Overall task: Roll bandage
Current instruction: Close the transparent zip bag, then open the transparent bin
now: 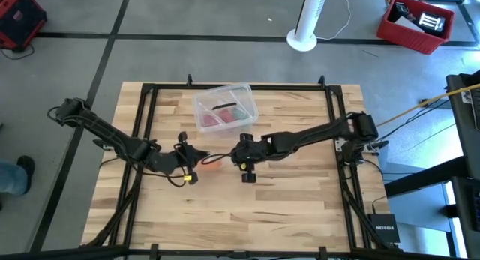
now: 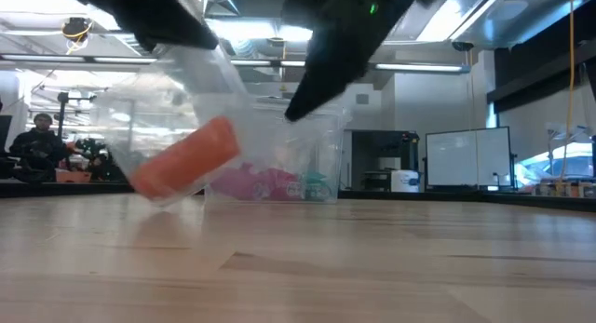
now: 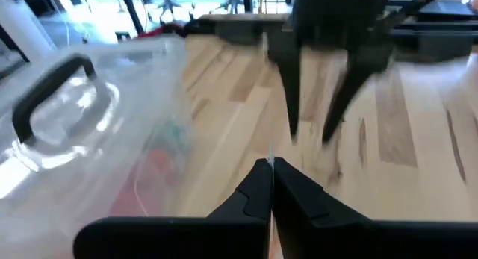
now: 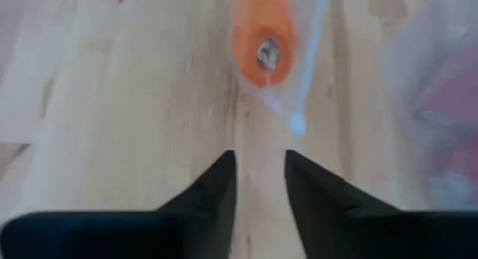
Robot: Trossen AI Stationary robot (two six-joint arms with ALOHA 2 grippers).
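pale wooden planks make up the worktop (image 1: 247,215), with grey floor and a white fan stand behind it. near the middle of the worktop, the bandage (image 1: 211,162) is a stubby orange roll inside a clear plastic wrapper (image 2: 177,100). in the low view the roll (image 2: 183,163) hangs tilted, one end low near the wood, the wrapper rising above it toward the dark arms. the left tool (image 1: 189,164) sits just beside the roll on its left side; its fingers (image 3: 258,186) are pressed together at the tips, seemingly pinching a thin edge of clear film. the right tool (image 1: 236,156) faces it from the other side, close to the roll, its fingers (image 4: 216,181) narrowly parted with bare wood showing between them and the roll's end (image 4: 263,42) just ahead. a clear plastic box (image 1: 225,108) with red and green contents stands just behind both tools.
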